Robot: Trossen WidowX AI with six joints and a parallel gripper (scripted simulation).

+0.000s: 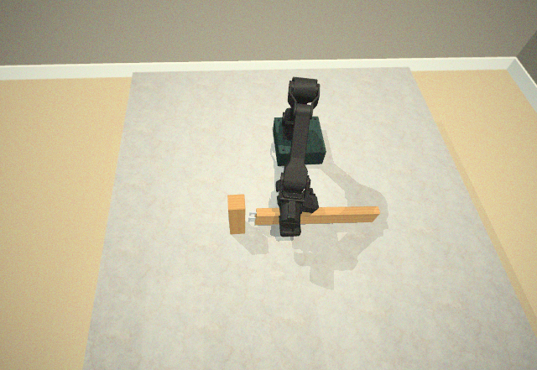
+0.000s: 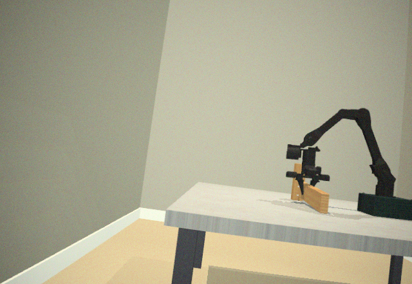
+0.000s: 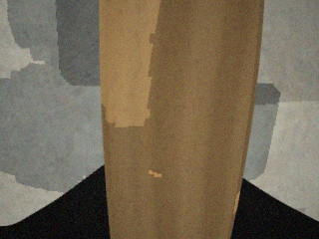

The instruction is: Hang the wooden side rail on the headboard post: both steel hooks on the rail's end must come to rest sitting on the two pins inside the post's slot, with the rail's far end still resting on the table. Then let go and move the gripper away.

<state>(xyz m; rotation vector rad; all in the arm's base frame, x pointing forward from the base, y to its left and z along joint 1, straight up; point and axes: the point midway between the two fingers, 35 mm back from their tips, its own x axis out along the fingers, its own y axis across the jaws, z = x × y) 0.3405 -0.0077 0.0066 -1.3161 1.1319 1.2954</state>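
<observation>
The wooden side rail (image 1: 338,215) (image 2: 318,199) (image 3: 184,100) lies lengthwise to the right of the post in the top view, its far end low at the table. My gripper (image 2: 307,189) is shut on the rail, nearer its hook end; in the wrist view the rail runs between the dark fingers. Two steel hooks (image 1: 252,216) stick out of the rail's left end, with a small gap between them and the headboard post (image 1: 237,216) (image 2: 296,181). The post stands upright. Its slot and pins face away or are too small to make out.
The arm's dark green base block (image 1: 315,153) (image 2: 376,205) stands behind the rail on the grey table (image 1: 182,296) (image 2: 226,204). The arm reaches over the rail from the base. The table's edge shows in the exterior view.
</observation>
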